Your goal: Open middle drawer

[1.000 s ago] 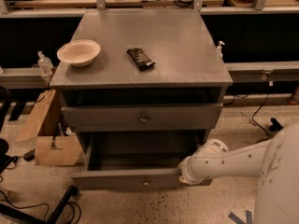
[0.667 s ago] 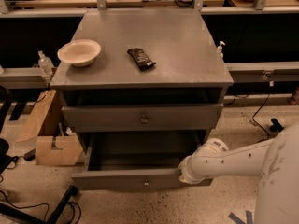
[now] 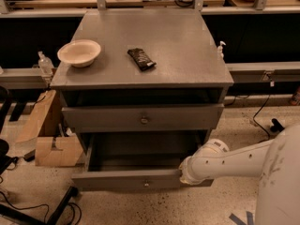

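The middle drawer (image 3: pixel 117 179) is a grey drawer with a small round knob (image 3: pixel 146 183). It stands pulled well out at the bottom of the grey cabinet, and its dark inside (image 3: pixel 140 151) shows. My gripper (image 3: pixel 183 173) is at the end of the white arm (image 3: pixel 229 161). It sits at the right part of the drawer front's top edge, and the wrist hides its tip. Another grey drawer front (image 3: pixel 140 118) with a knob sits above, just under the cabinet top.
On the cabinet top (image 3: pixel 187 55) lie a white bowl (image 3: pixel 78 52) and a dark snack bar (image 3: pixel 141 59). Cardboard boxes (image 3: pixel 49 144) stand on the floor at the left, with cables and a black leg. A bench runs behind. A bottle (image 3: pixel 44 63) stands at the left.
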You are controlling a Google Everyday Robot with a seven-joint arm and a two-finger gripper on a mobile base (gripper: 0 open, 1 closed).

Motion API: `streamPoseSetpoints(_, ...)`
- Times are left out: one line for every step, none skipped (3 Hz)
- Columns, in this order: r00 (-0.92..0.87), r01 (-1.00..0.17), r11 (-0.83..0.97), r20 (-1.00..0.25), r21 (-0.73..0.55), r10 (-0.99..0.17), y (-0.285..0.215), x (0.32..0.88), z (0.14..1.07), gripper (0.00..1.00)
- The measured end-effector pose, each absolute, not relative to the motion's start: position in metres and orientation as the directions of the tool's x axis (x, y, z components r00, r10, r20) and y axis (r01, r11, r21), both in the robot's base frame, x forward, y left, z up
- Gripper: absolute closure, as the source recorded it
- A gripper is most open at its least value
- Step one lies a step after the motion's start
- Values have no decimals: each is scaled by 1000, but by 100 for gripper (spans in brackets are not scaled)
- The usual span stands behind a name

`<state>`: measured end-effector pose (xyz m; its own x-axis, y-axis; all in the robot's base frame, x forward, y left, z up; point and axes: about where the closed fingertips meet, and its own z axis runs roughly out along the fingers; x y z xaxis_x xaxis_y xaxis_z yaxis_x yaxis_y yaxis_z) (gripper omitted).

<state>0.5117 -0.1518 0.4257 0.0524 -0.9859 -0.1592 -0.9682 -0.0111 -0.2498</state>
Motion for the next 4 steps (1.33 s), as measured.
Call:
streamPoseSetpoints(53,-969,-12,-159,-247,-986,-151,511,425,20)
streamPoseSetpoints(54,-969,-13,-160,-246,-986,-151,511,424,0)
streamPoseSetpoints(54,-969,-13,-160,-246,-986,-151,510,424,0)
streamPoseSetpoints(54,-970,-14,-160,-244,-986,-151,510,423,18)
